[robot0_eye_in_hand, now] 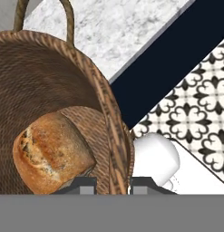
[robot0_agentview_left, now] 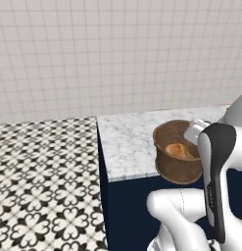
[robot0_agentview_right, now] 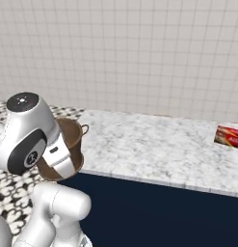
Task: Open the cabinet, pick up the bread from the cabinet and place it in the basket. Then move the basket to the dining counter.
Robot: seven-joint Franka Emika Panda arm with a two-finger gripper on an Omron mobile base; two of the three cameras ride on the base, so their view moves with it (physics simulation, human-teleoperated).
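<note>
The round brown basket point(robot0_agentview_left: 177, 164) hangs at the front left corner of the dining counter point(robot0_agentview_left: 127, 142), overlapping its front edge. The bread point(robot0_agentview_left: 179, 150), an orange-tan lump, lies inside it. My gripper point(robot0_eye_in_hand: 112, 186) is shut on the basket's rim point(robot0_eye_in_hand: 109, 113), with one finger inside and one outside the wall. In the hand view the bread point(robot0_eye_in_hand: 52, 152) rests on the basket floor just left of the fingers. From the right base view my arm covers most of the basket point(robot0_agentview_right: 76, 137). The cabinet is out of view.
A red packet point(robot0_agentview_right: 229, 136) lies at the right end of the marble counter top point(robot0_agentview_right: 154, 144). A tiled wall stands behind the counter. Patterned floor point(robot0_agentview_left: 44, 186) spreads to the left of the navy base point(robot0_agentview_left: 127, 211).
</note>
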